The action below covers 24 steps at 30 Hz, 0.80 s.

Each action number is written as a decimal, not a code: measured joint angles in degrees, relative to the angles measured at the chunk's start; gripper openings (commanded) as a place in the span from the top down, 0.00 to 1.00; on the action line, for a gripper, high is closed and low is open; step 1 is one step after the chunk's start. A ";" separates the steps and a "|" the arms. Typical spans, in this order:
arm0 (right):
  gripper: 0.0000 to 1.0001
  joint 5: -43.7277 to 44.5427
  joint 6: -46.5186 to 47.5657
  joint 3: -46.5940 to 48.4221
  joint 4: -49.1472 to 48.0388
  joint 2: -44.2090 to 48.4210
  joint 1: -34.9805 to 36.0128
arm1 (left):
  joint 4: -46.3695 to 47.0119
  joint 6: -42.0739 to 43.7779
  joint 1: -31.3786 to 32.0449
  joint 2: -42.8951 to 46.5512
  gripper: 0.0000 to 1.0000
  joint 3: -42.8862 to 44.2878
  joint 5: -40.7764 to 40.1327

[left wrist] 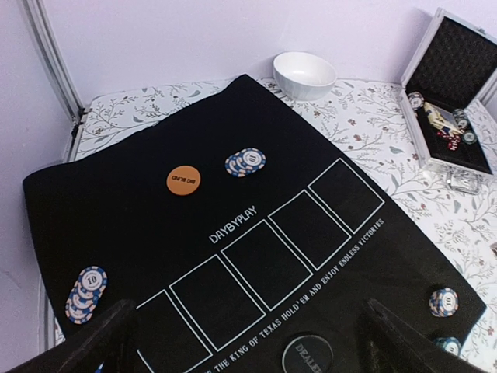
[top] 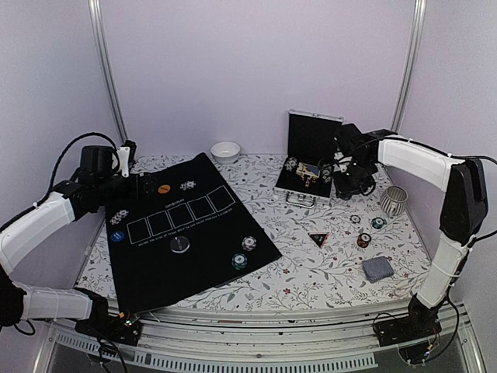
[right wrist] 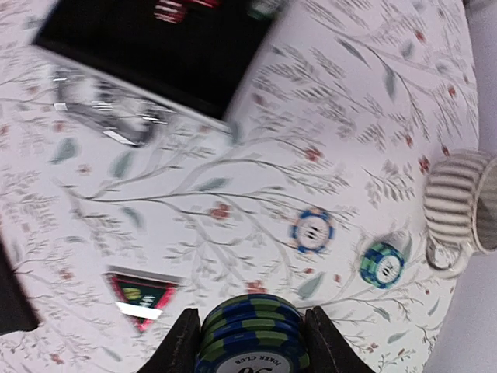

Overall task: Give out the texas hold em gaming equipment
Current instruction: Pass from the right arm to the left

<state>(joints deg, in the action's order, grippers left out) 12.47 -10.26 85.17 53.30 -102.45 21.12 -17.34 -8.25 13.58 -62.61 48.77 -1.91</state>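
Chips in a blue-and-green stack point(right wrist: 252, 338) stand upright, faces level. The right gripper point(right wrist: 250, 315) is clenched on the stack's rim from both sides, over the flowered cloth point(top: 311, 268) just beside the open case point(top: 309, 167).

Below it on the cloth, the triangular marker point(top: 318, 238) lies flat with its tip toward the arm bases. A blue-white chip point(right wrist: 312, 231) and a green chip point(right wrist: 383, 263) lie near it, apart from each other. A striped cup point(top: 394, 200) stands to their right. The deck of cards point(top: 378, 269) lies face down near the right arm's base.

The black mat point(top: 210, 272) fills the left half. Its row of five card boxes runs slantwise from near left to far right. On it are the grey button point(top: 180, 245), an orange disc point(left wrist: 183, 180) and small piles of chips point(top: 248, 243). A white bowl point(top: 225, 151) sits beyond the mat's far corner.

The right arm rises from its base, and its forearm stretches left with the wrist bent down by the case. The left arm is folded at the table's left edge. The left gripper point(left wrist: 250, 311) hangs over the mat's far-left part with its jaws spread wide, grasping nothing.
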 measured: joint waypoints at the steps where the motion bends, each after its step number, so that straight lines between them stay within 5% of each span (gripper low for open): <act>1: 0.97 -0.07 0.20 2.16 0.96 -0.33 2.89 | 0.09 -0.28 0.00 0.00 0.04 0.00 1.36; 7: 0.97 -1.73 2.40 17.51 3.76 -5.73 20.55 | 5.03 -7.34 0.42 0.17 0.21 -0.94 17.31; 15: 0.97 -5.75 9.92 31.19 3.89 -16.65 38.56 | 21.33 -24.00 9.11 -2.14 0.16 -9.31 37.16; 24: 0.98 -10.73 15.50 34.62 0.83 -18.08 43.69 | 28.09 -29.70 15.74 -11.47 0.20 -9.68 47.10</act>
<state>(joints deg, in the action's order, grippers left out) 1.74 5.23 119.79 54.13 -120.53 64.82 10.74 -37.95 29.32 -74.08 39.09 45.19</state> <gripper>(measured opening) 0.391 0.820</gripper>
